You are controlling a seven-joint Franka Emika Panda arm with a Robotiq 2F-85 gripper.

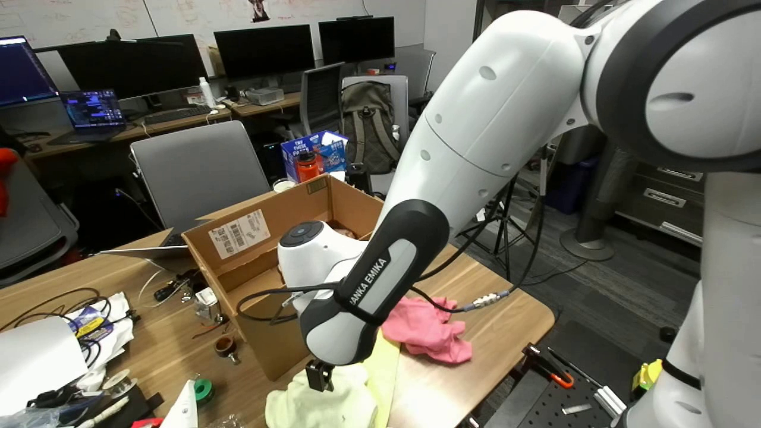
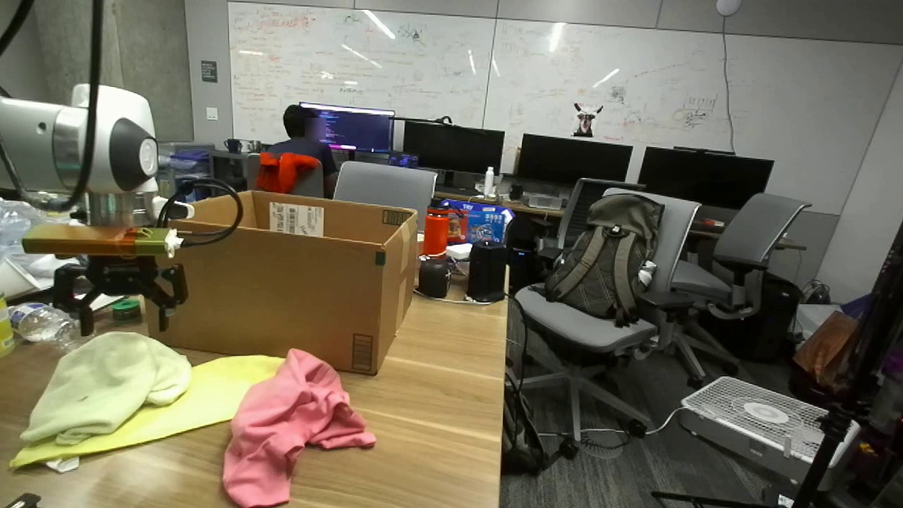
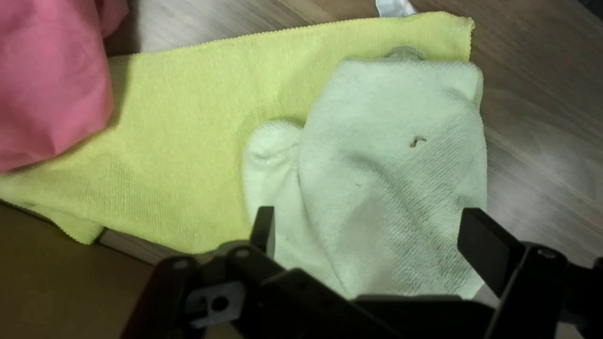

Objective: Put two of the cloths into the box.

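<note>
The cardboard box (image 2: 275,296) stands open-topped on the table; its wall also shows in an exterior view (image 1: 264,333), where the arm hides much of its inside. A pale green cloth (image 2: 113,384) lies bunched on a flatter yellow cloth (image 2: 211,395) in front of the box. A crumpled pink cloth (image 2: 289,423) lies beside them, over one end of the yellow cloth. In the wrist view the pale green cloth (image 3: 391,155) lies beneath my gripper (image 3: 368,228), with the yellow (image 3: 183,132) and pink (image 3: 47,84) cloths to the left. My gripper (image 2: 125,321) is open and empty above the pale green cloth.
An orange bottle (image 2: 436,231) and black speaker-like objects (image 2: 487,271) stand behind the box. A plastic bottle (image 2: 44,323) and a green spool (image 1: 203,390) lie near the gripper's side. Cables and papers (image 1: 107,333) cover another part of the table (image 1: 493,309).
</note>
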